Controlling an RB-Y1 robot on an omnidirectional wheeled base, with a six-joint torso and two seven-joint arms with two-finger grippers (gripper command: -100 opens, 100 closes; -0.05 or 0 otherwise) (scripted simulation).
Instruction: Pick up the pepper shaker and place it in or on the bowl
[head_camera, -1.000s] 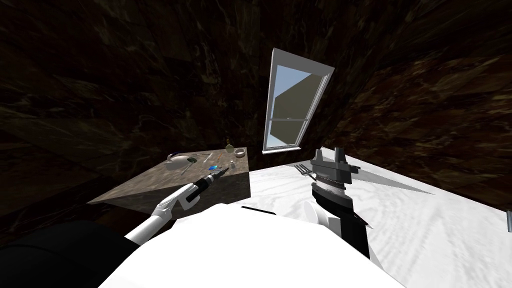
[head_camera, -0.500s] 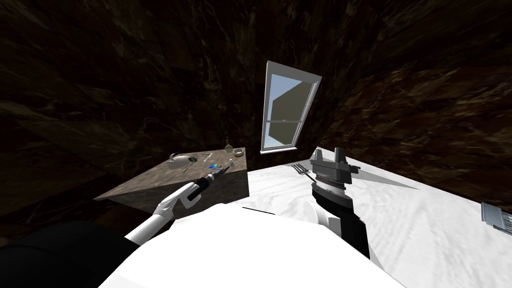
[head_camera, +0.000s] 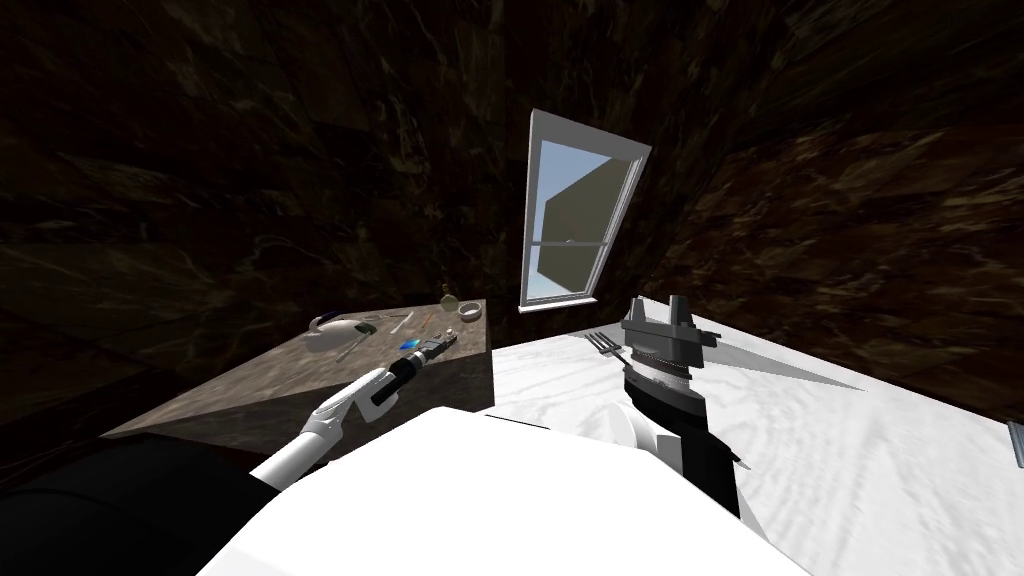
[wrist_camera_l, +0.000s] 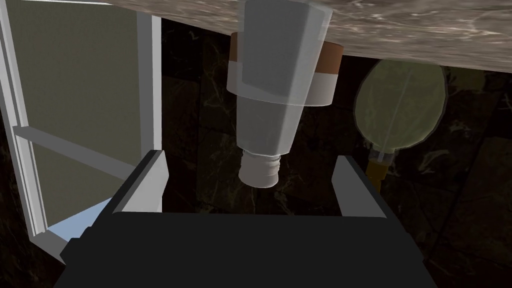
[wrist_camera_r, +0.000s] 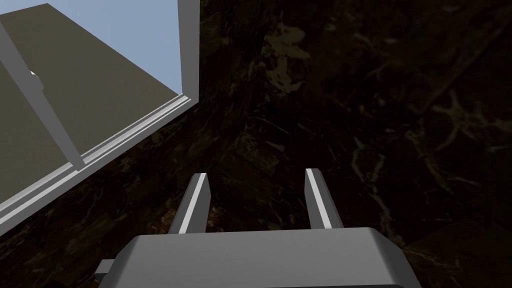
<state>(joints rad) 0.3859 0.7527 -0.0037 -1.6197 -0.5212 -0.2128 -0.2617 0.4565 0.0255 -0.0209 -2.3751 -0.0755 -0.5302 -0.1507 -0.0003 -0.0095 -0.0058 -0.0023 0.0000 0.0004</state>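
— At the far end of the tabletop (head_camera: 285, 385), where exactly is the pepper shaker (wrist_camera_l: 270, 95)?

— Standing upright, just in front of the bowl (wrist_camera_l: 327, 75) as my left hand looks at it, with a greenish flask (wrist_camera_l: 400, 105) near the pair. The left gripper (wrist_camera_l: 250, 159) is spread wide and grasps nothing. The shaker's capped top lines up between its fingers (wrist_camera_l: 147, 182) and touches neither.

— And the other arm?

— The right gripper (wrist_camera_r: 256, 174) hangs over a white surface, parted as well and empty (no part in this step, I'd say).

— How will the shaker handle?

— It is drawn translucent grey, broad at the foot and narrowing to a ribbed cap. I judge it light, rigid and smooth-walled, so probably slippery. Being tall for its foot, it would likely topple from a sideways nudge.

— Where would you take hold?

— On the body, around the middle and clear of the cap, where the blades meet the most wall. The taper worries me: pinch too near the narrow end and the blades may slide off toward the cap. Close squarely across it, both sides landing together, so that neither shoves it against the bowl first.

— Much squeeze?

— Moderate. Whether it is glass I cannot tell, so I would not clamp hard.
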